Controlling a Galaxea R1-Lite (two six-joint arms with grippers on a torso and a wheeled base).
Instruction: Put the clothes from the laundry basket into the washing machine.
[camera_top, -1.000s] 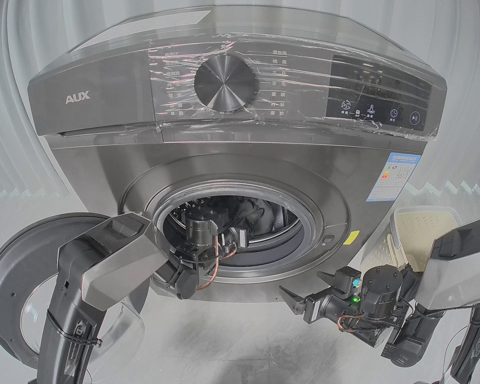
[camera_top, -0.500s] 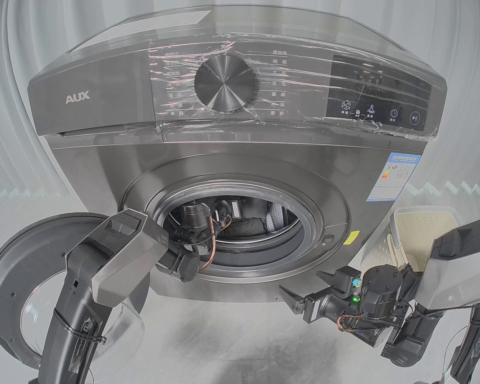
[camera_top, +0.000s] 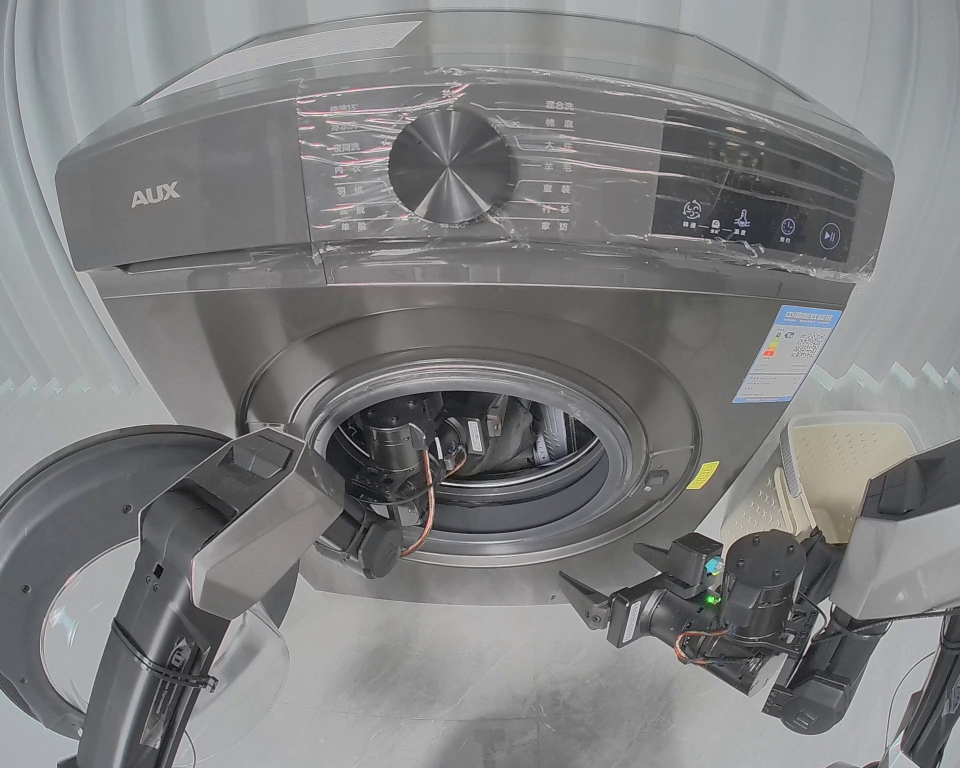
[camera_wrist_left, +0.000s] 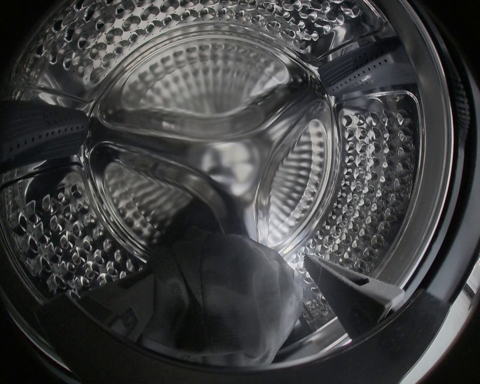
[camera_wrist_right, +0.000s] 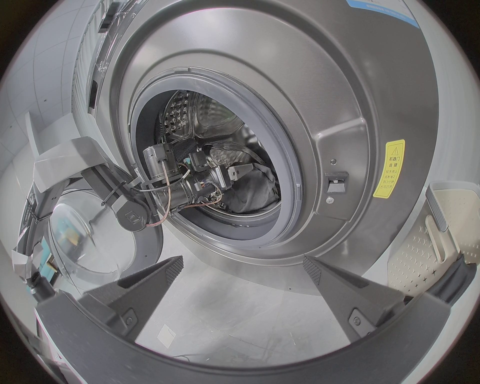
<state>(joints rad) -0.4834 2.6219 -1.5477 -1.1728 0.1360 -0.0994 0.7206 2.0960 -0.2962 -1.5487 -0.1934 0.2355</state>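
left gripper (camera_wrist_right: 239, 171) inside the washing machine (camera_top: 560, 330), dark garment (camera_wrist_left: 235, 295) in its drum
we see the left fingers spread, holding nothing; the garment lies on the drum floor (just behind the door rim); the right gripper (camera_top: 600, 565) hangs before the machine, below its opening, likewise spread wide

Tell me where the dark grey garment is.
In the left wrist view, the dark grey garment lies low in the washing machine's perforated steel drum, beside the left gripper.
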